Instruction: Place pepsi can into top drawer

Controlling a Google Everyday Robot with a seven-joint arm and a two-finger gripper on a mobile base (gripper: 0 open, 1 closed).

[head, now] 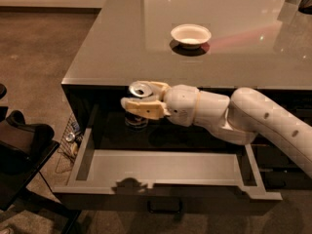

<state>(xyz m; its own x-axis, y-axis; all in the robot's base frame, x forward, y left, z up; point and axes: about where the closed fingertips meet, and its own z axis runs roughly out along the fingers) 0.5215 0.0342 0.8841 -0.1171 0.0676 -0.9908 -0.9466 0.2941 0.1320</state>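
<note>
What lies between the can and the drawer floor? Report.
Nothing: the camera view shows the gripper holding the can over the drawer, bare air beneath.

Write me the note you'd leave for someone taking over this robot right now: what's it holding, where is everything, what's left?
Gripper: shut on the pepsi can, held upright just below the countertop edge, at the left.
Top drawer: pulled open, with nothing on its floor. The can hangs over its back left part and does not appear to rest on it.
White bowl: on the countertop, not part of the job.
Done: can grasped, drawer open.
Left: lower the can onto the drawer floor, release, withdraw.
</note>
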